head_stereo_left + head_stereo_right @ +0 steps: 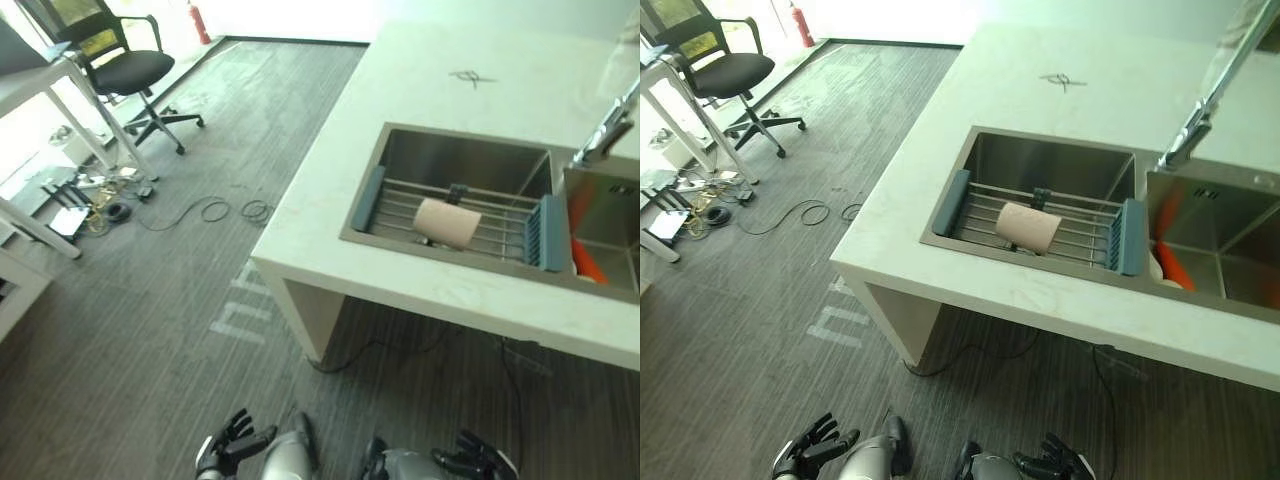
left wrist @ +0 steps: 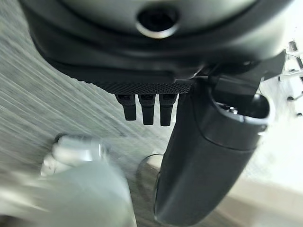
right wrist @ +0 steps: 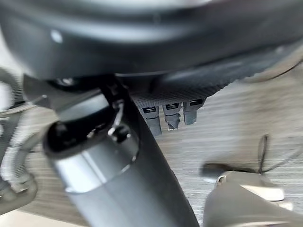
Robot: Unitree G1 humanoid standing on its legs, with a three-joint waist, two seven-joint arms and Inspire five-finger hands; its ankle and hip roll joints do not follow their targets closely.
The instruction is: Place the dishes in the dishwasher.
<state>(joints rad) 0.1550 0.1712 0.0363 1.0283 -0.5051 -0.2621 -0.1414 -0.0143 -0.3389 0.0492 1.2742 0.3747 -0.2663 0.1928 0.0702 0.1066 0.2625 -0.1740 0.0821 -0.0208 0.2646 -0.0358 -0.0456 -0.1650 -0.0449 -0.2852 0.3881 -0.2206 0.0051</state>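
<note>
A beige cup (image 1: pixel 447 222) lies on its side on a roll-up rack (image 1: pixel 400 197) with blue ends, laid across the left basin of a steel sink (image 1: pixel 455 155). An orange item (image 1: pixel 586 262) shows in the right basin. Both hands hang low over the floor, well short of the counter. My left hand (image 1: pixel 228 440) has its fingers spread and holds nothing. My right hand (image 1: pixel 478 458) is relaxed and holds nothing. In the left wrist view the fingers (image 2: pixel 147 109) point straight out; the right wrist view shows its fingers (image 3: pixel 171 116) the same way.
The sink sits in a pale counter (image 1: pixel 440 80) with a faucet (image 1: pixel 608 132) at its back. A black office chair (image 1: pixel 130 70) and a white desk (image 1: pixel 40 85) stand at the far left. Loose cables (image 1: pixel 225 211) lie on the grey striped floor between them and the counter.
</note>
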